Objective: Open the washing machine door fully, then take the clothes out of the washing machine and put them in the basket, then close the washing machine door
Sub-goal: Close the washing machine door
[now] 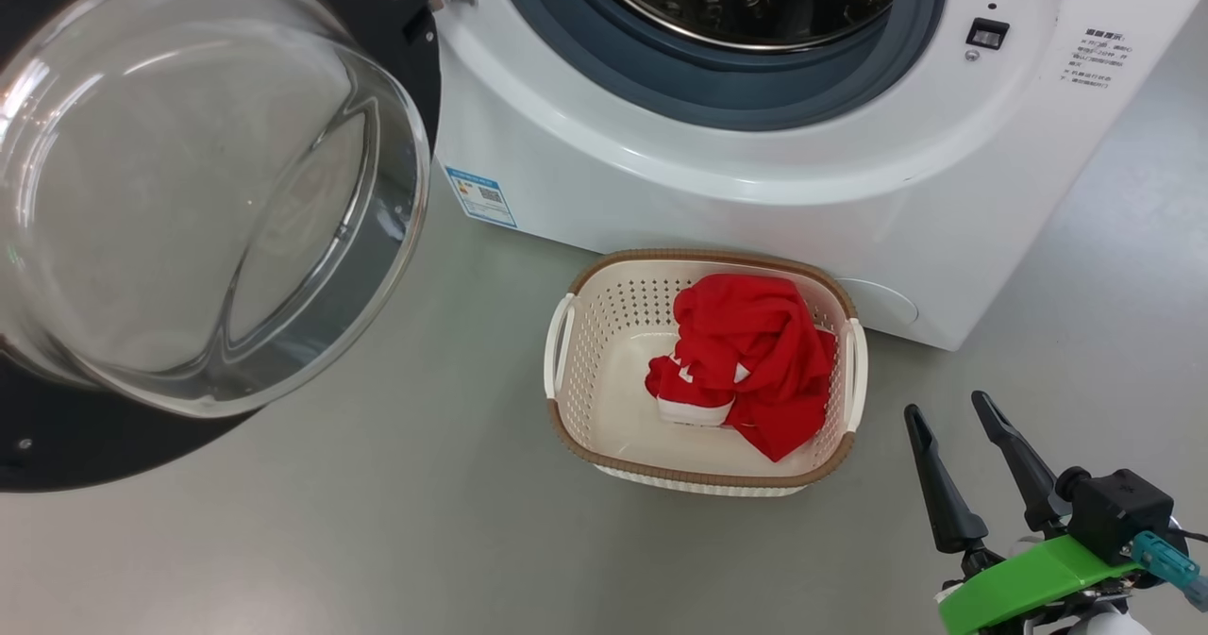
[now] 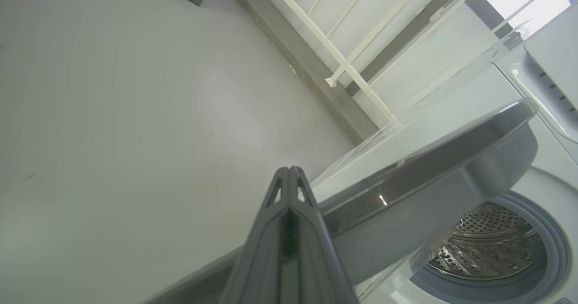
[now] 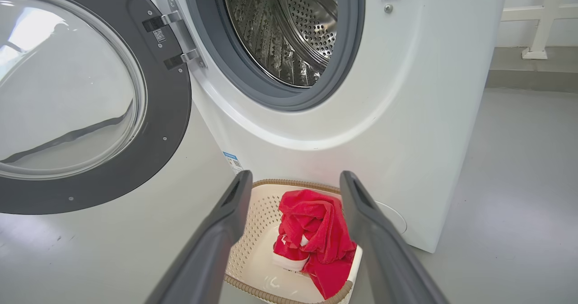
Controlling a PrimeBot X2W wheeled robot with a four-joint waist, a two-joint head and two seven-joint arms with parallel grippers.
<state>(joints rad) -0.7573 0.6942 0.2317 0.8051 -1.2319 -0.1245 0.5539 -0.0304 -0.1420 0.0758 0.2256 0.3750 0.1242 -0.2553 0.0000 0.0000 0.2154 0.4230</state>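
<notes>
While the clothes [image 1: 746,352] lie in the basket [image 1: 618,309], left jaws are closed, right jaws spread apart.

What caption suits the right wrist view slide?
Open right claw facing bright red fabric garment in cream perforated plastic basket; white washing machine's round black-rimmed door open.

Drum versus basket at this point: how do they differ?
The drum is shiny steel and round; the basket is cream plastic, a rounded rectangle with a brown rim. What shows of the drum is empty; the basket holds the red clothes. Both have perforated walls.
</notes>
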